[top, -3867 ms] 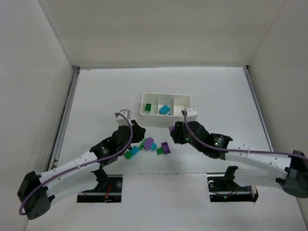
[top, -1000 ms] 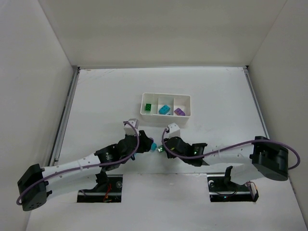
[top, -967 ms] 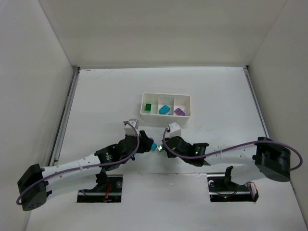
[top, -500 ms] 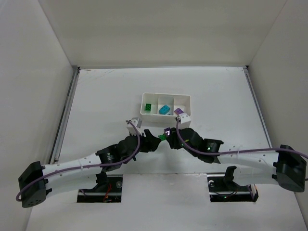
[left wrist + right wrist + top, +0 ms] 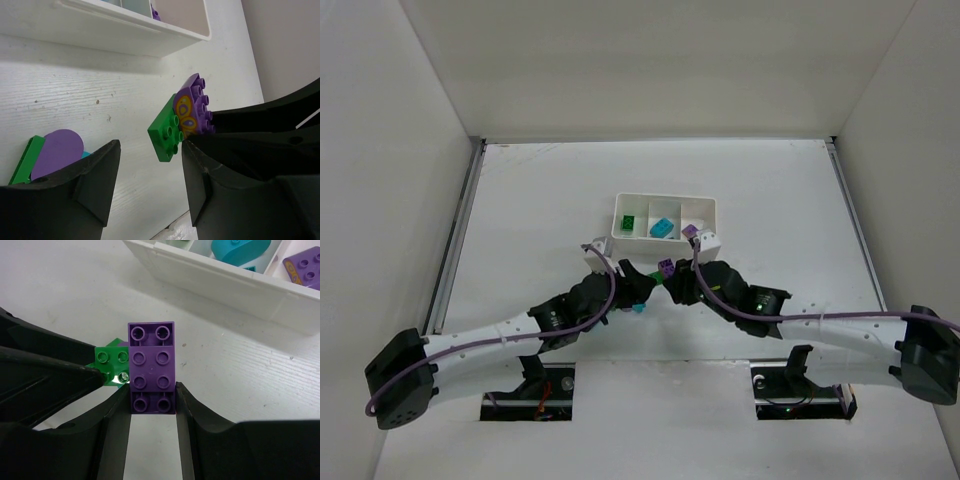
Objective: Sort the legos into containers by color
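Right pincer (image 5: 152, 391) clamped on purple brick (image 5: 151, 365), just near of tray (image 5: 220, 282). Green brick (image 5: 112, 362) touching its left side. Left pincer (image 5: 150, 152) fingers apart, facing green brick. Tray holds green piece (image 5: 629, 222) left, teal piece (image 5: 240, 249) middle, purple piece (image 5: 305, 265) right.

Purple brick (image 5: 151, 369) with a yellow-and-orange swirl printed on one side, plain green brick (image 5: 167, 131), white tray (image 5: 215, 275) with a green piece (image 5: 629, 222), a teal piece (image 5: 240, 250) and a purple piece (image 5: 304, 267) bearing an orange-yellow mark, faintly grained white desk (image 5: 60, 285), black left hand (image 5: 150, 165), black right hand (image 5: 152, 415)
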### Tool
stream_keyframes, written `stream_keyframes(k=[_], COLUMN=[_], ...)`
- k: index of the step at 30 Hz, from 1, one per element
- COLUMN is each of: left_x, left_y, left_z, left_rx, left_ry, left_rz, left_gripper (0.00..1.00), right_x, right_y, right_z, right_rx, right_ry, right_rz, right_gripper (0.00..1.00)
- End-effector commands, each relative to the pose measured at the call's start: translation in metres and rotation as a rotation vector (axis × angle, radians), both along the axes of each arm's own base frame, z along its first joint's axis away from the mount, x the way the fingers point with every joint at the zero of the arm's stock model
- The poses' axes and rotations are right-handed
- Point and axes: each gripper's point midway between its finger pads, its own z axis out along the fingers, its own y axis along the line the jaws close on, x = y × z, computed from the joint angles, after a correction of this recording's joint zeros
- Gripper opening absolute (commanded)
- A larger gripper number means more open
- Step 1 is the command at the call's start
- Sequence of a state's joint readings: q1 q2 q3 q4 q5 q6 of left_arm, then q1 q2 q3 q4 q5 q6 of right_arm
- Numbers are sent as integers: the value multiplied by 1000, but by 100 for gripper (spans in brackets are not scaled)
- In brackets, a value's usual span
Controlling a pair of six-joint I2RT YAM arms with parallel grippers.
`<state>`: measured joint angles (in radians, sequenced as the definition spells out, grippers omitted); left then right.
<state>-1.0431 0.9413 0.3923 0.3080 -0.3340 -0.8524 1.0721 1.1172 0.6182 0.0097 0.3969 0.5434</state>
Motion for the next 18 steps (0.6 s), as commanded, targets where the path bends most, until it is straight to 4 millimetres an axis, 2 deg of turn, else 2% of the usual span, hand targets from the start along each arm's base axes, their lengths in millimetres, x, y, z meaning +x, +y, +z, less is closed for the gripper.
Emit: stream_keyframes(k=[1,10,14,18], left_x=[9,15,17,16], left_y=[-8,-20,-19,-16], left_z=[25,26,32,38], left_rx=[-98,-161,-190,-204], left_ry=[-26,-36,-53,-67], left_rz=[11,-3,6,12], left_gripper=[48,38,26,17], right_x=[5,5,4,9], right_y=[12,21,22,14], right_z=[27,32,32,32], right_rx=[110,157,181,189], right_ry=[-38,-31,-19,-21], right_rz=[9,36,42,21], right_gripper=[32,32,32,32])
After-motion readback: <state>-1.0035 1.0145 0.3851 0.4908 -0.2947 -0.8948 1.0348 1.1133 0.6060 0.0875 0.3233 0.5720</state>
